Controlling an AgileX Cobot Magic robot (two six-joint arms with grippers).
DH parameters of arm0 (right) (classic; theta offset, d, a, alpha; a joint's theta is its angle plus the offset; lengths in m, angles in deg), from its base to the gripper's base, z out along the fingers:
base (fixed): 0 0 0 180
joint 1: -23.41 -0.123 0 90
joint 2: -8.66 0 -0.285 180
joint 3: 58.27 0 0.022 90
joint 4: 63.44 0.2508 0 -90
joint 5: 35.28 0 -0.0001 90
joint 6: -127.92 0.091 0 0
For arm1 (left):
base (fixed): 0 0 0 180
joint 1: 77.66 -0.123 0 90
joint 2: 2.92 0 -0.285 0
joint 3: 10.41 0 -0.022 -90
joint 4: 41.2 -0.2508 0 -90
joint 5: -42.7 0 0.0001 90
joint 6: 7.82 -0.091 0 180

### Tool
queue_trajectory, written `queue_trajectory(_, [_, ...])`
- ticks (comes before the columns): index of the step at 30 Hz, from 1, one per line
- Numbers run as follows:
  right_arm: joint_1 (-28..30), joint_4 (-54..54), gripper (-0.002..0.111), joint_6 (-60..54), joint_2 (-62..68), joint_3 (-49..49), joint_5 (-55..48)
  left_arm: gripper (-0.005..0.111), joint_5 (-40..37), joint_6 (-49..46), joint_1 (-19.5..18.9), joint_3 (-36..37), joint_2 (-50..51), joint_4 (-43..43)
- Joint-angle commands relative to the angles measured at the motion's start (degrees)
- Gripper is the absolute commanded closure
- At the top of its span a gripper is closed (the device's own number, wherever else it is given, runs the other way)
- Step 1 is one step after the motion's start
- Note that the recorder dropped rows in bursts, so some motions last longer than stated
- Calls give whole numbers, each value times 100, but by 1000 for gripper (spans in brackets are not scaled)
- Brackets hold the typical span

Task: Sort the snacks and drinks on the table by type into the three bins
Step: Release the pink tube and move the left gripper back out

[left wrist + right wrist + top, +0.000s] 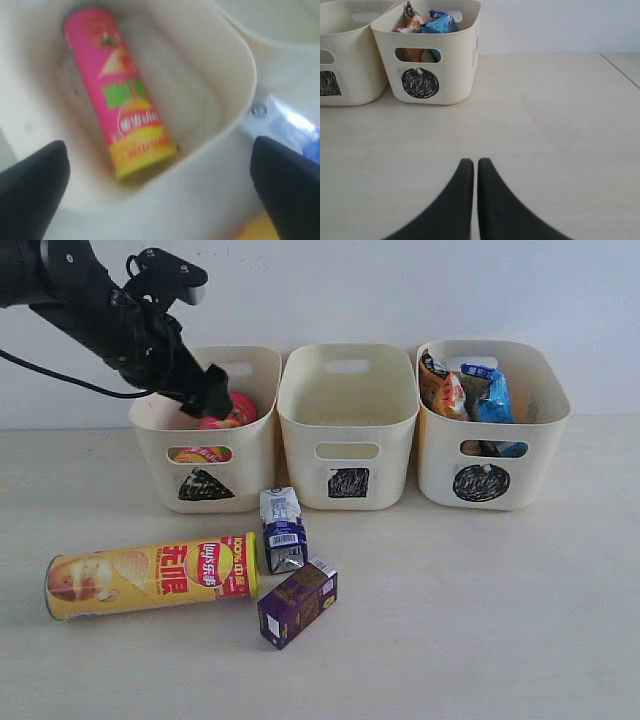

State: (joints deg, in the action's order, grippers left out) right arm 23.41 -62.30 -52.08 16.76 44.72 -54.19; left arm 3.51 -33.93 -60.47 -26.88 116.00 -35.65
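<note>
The pink chip tube with a yellow end (120, 95) lies loose inside the triangle bin (250, 455), also showing at its rim (232, 412). My left gripper (218, 400) hovers over that bin, open, its black fingers (35, 185) wide apart with nothing between them. The yellow chip tube (150, 575) lies on the table (480, 620) at front left. Beside it lie the blue-and-white carton (283, 529) and the dark purple carton (297, 602). The square bin (347, 420) holds nothing I can see. Foil packets (470, 390) fill the circle bin (540, 440). My right gripper (475, 162) is shut over bare table.
The three bins stand in a row along the back against a white wall. In the right wrist view the circle bin (450, 75) is far ahead of the shut fingers, and the table's edge (620, 70) runs at the right.
</note>
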Motion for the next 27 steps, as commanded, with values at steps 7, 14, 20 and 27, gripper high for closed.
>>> queue_trajectory(7, [6,-16,108,0,-32,-21,52,38,-1578,299,-292,939,-1271,-832])
queue_trajectory(14, [6,-16,108,0,-32,-21,52,36,-796,-545,-292,2169,-1769,-444])
queue_trajectory(20, [6,-16,108,0,-32,-21,52,17,-331,-2439,-292,2853,-1667,78])
queue_trajectory(27, [6,-16,108,0,-32,-21,52,13,271,-2337,-292,2919,-1354,115])
